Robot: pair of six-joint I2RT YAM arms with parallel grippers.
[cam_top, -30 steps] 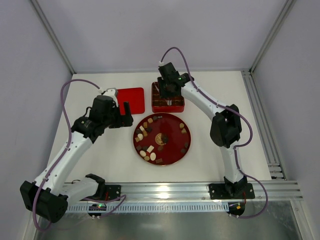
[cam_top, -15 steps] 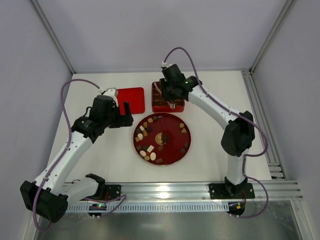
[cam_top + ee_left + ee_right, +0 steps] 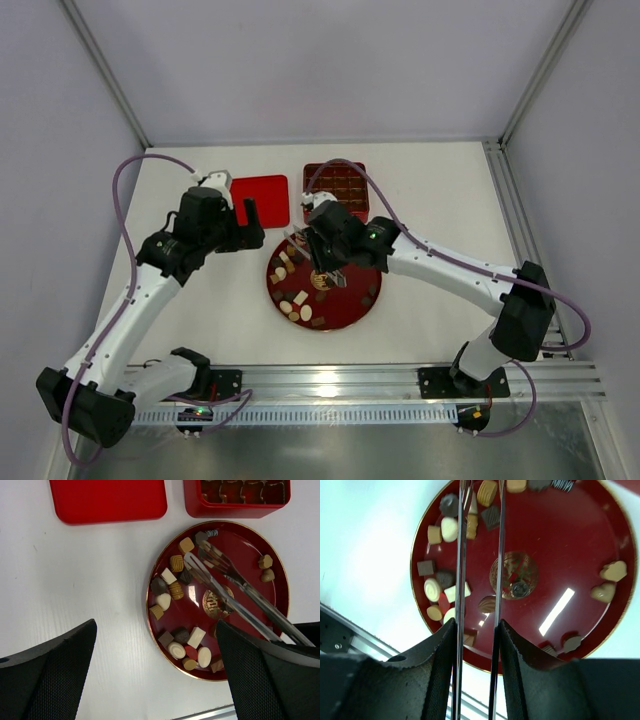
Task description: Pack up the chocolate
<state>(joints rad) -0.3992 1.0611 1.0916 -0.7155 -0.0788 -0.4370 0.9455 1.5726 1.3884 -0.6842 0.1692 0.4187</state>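
Note:
Many small chocolate pieces [image 3: 295, 300], dark brown, light brown and cream-white, lie on a round red plate [image 3: 352, 292], mostly along its left side [image 3: 175, 587] [image 3: 445, 530]. My right gripper [image 3: 328, 250] is over the plate, shut on metal tongs [image 3: 461, 555]. The tongs' [image 3: 235, 595] two arms stand apart, their tips over the pieces at the plate's far left. No piece shows between the tips. A striped brown piece [image 3: 487, 604] lies under the gap between the arms. My left gripper [image 3: 250, 222] is open and empty, above the table left of the plate [image 3: 240, 555].
A red box with a grid of compartments [image 3: 340, 185] stands behind the plate, also in the left wrist view [image 3: 235, 505]. A flat red lid [image 3: 260, 200] lies left of it [image 3: 107, 500]. A gold emblem [image 3: 514, 575] marks the plate's centre [image 3: 560, 545]. An aluminium rail [image 3: 400, 378] runs along the near edge.
My right arm has swung from above the box at the back down over the plate, carrying the tongs. My left arm has shifted only slightly.

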